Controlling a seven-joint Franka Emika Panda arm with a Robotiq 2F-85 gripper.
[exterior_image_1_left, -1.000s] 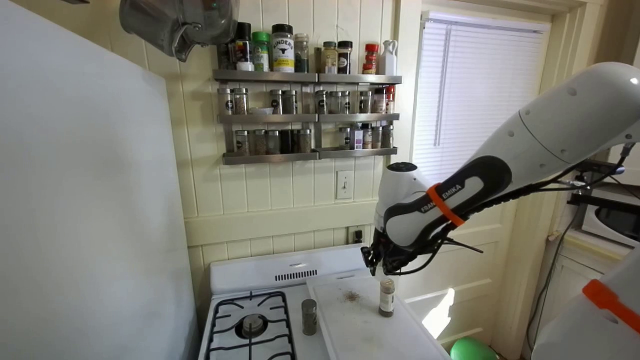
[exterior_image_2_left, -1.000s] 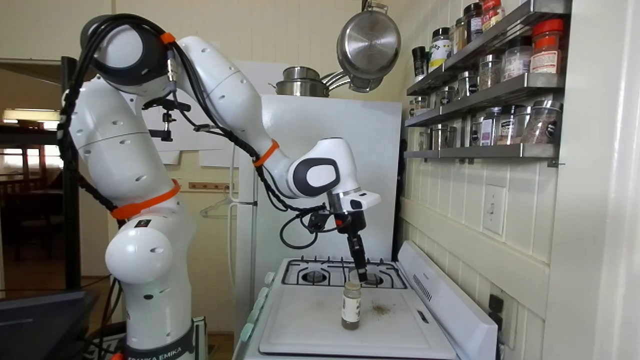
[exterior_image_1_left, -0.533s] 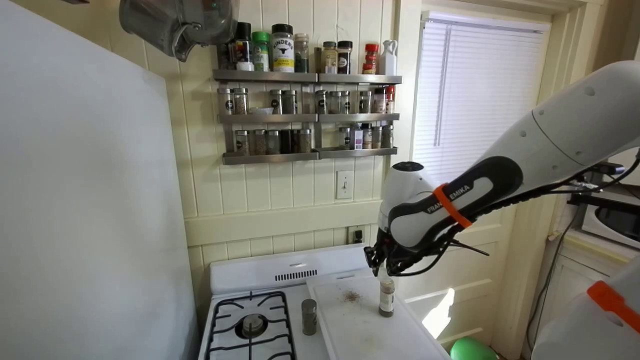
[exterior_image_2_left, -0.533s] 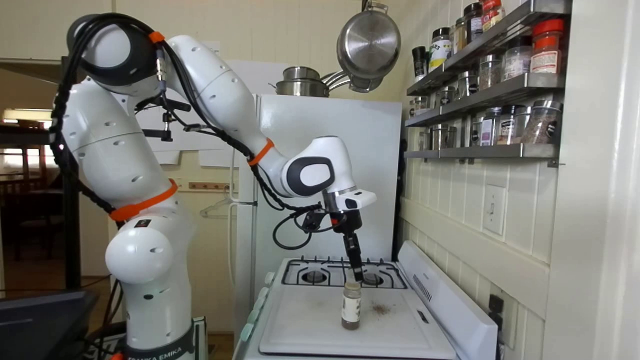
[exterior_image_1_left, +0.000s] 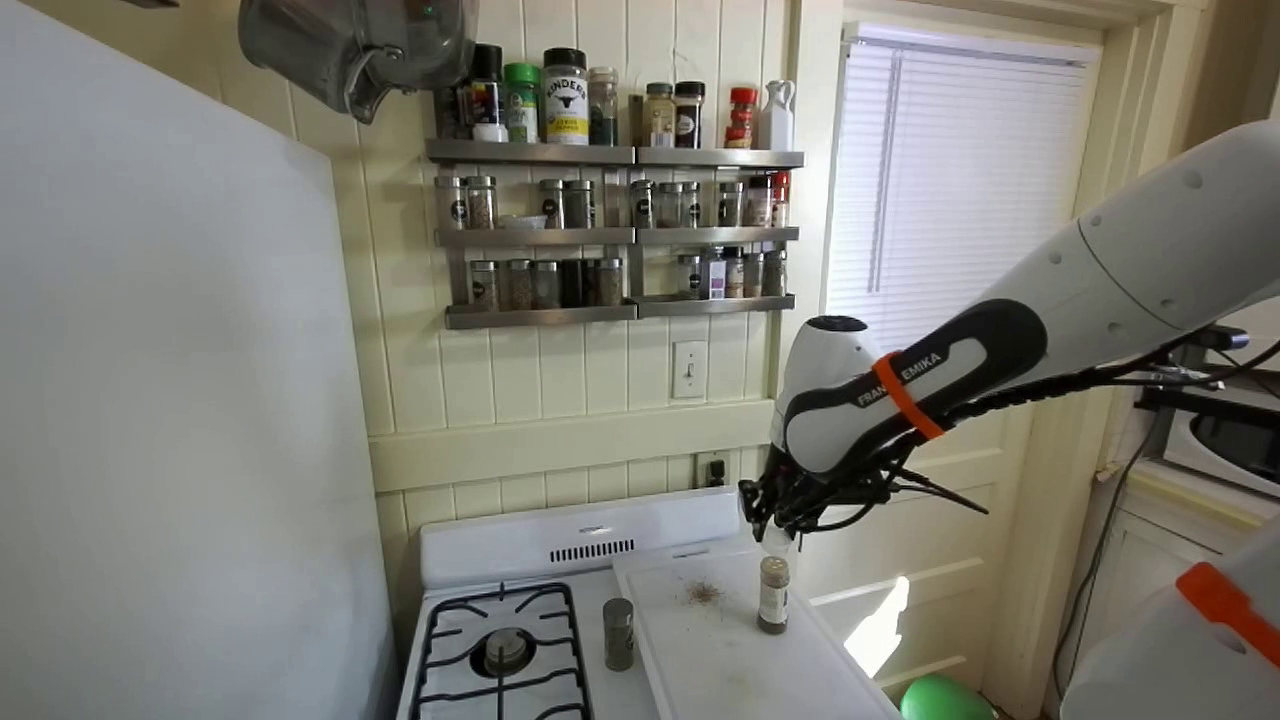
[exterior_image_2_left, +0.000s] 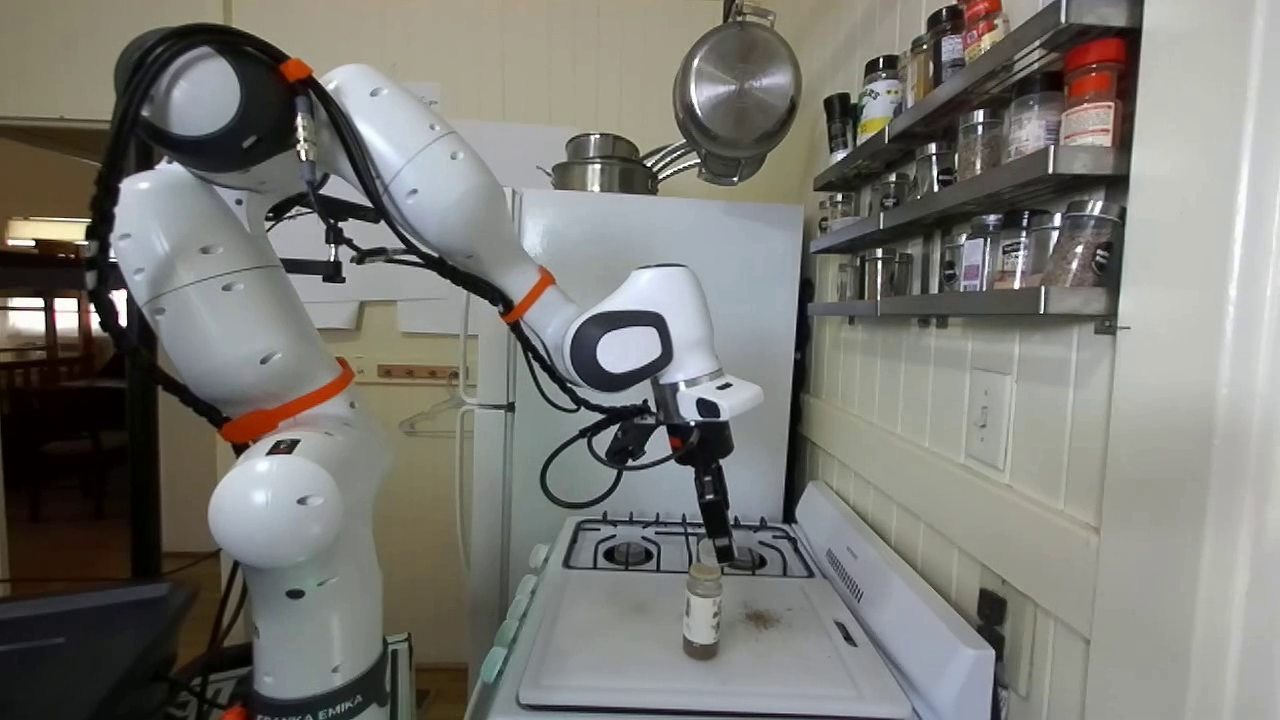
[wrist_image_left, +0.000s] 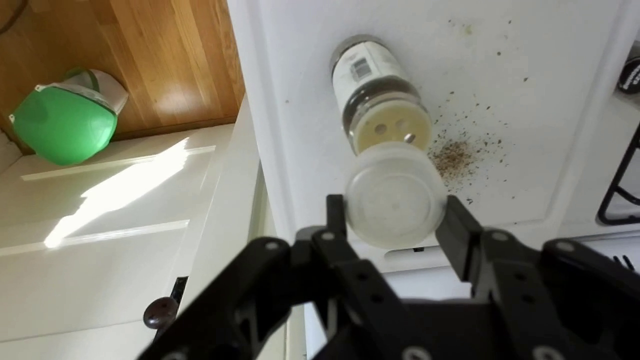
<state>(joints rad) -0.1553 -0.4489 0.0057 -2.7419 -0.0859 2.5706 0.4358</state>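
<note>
My gripper is shut on a round translucent white cap, its dark fingers pressing on opposite sides. Just below the cap, in the wrist view, stands a glass spice jar with a pale yellow top that has several holes. The cap hides part of that top. In both exterior views the jar is upright on a white stovetop cover, with my gripper just above it. A gap shows between cap and jar in an exterior view.
Spilled brown flakes lie beside the jar. A dark shaker stands between the cover and the burner grate. The stove's back panel rises behind. Spice racks hang on the wall, and a green bin is on the floor.
The arm has drawn back slightly toward its base, and its wrist has tilted. The cap has stayed between the fingers and moved with them. The jar and flakes have not moved.
</note>
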